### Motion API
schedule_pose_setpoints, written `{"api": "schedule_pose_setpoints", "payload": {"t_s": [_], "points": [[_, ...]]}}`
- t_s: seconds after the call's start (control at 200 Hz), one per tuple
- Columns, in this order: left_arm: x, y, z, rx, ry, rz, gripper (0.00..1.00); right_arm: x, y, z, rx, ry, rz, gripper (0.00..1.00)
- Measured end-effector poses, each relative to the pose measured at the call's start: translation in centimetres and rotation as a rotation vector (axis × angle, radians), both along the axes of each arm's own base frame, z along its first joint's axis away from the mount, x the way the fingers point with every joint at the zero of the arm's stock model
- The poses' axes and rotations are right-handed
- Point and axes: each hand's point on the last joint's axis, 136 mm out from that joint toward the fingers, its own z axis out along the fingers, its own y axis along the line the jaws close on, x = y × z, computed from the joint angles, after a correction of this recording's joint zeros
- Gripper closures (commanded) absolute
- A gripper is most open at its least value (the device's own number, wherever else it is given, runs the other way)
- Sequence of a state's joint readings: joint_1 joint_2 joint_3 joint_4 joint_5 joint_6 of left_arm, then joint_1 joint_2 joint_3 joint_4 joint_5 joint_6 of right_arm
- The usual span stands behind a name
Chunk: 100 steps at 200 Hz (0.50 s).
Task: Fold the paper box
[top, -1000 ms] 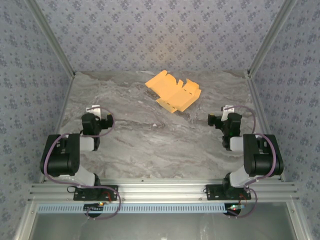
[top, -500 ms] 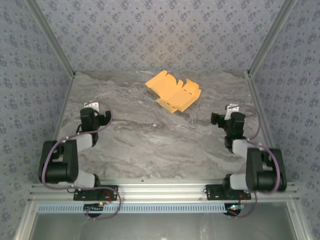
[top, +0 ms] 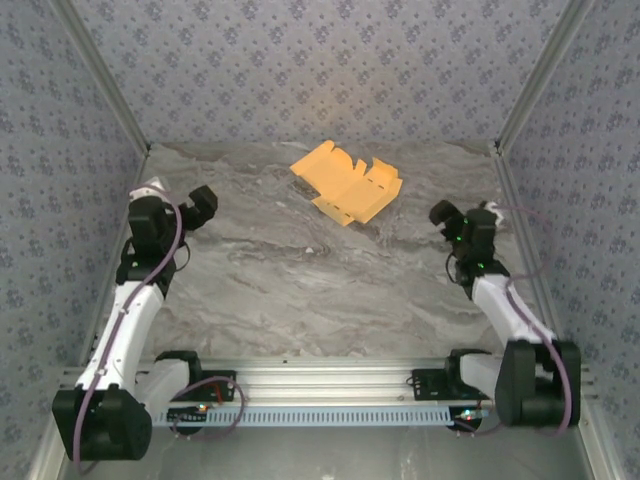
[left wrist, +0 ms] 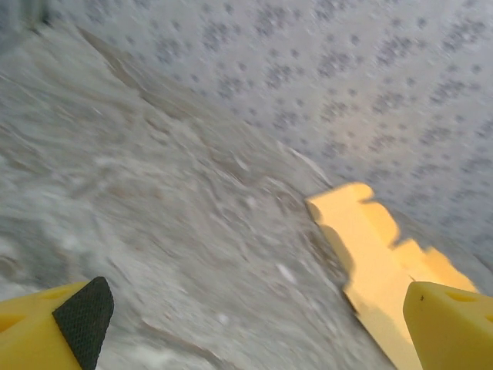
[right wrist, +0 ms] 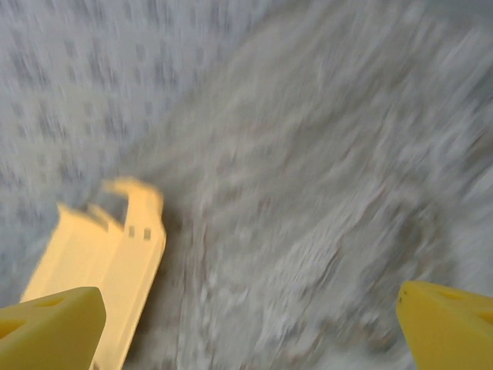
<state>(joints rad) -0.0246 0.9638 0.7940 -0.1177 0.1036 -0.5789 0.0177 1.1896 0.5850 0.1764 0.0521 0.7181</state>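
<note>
Left pincer [top: 182, 200] and right pincer [top: 458, 218] reached forward

The paper box [top: 346, 182], at twelve o'clock on the table [top: 300, 300], was coloured yellow-orange. The table was veined in grey marble. The walls [top: 320, 70] were patterned with small dark sprigs on pale blue-grey. Yellow fingers [left wrist: 451, 327] and a black pad [left wrist: 83, 316] were seen on the left gripper [left wrist: 254, 327]. The right gripper [right wrist: 250, 320] was likewise tipped in yellow.

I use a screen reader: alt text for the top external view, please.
A flat, unfolded yellow-orange paper box lies near the far edge of a grey marbled table. The left gripper and right gripper hang open either side, holding nothing.
</note>
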Motion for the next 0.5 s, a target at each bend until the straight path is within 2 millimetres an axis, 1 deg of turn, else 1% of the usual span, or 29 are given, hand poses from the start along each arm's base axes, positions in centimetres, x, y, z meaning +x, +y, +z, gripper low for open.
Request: {"api": "schedule_pose_setpoints", "payload": {"t_s": [0.07, 0.14, 0.205, 0.25, 0.33, 0.36, 0.445, 0.5], "points": [[-0.4, -0.9, -0.4, -0.032, 0.069, -0.040, 0.01, 1.8, 3.2, -1.4, 0.044, 0.067, 0.090, 0.09], [-0.7, -1.5, -1.2, -0.047, 0.143, -0.072, 0.01, 4.1, 6.1, -1.7, 0.093, 0.092, 0.167, 0.13], [-1.1, -2.0, -2.0, -0.054, 0.194, -0.101, 0.01, 6.1, 8.2, -2.0, 0.137, 0.098, 0.215, 0.20], [-1.6, -2.3, -2.7, -0.061, 0.231, -0.118, 0.01, 7.2, 9.0, -2.5, 0.164, 0.108, 0.225, 0.22], [-2.3, -2.6, -3.5, -0.066, 0.273, -0.140, 0.01, 8.9, 10.0, -4.4, 0.202, 0.155, 0.227, 0.28], [-2.5, -2.7, -3.7, -0.067, 0.282, -0.146, 0.01, 9.4, 10.3, -5.1, 0.218, 0.173, 0.224, 0.28], [-3.0, -2.9, -4.2, -0.063, 0.307, -0.163, 0.01, 10.2, 11.0, -7.3, 0.245, 0.224, 0.217, 0.29], [-3.3, -3.0, -4.5, -0.054, 0.321, -0.176, 0.01, 10.5, 11.7, -8.3, 0.253, 0.248, 0.219, 0.34]]}}
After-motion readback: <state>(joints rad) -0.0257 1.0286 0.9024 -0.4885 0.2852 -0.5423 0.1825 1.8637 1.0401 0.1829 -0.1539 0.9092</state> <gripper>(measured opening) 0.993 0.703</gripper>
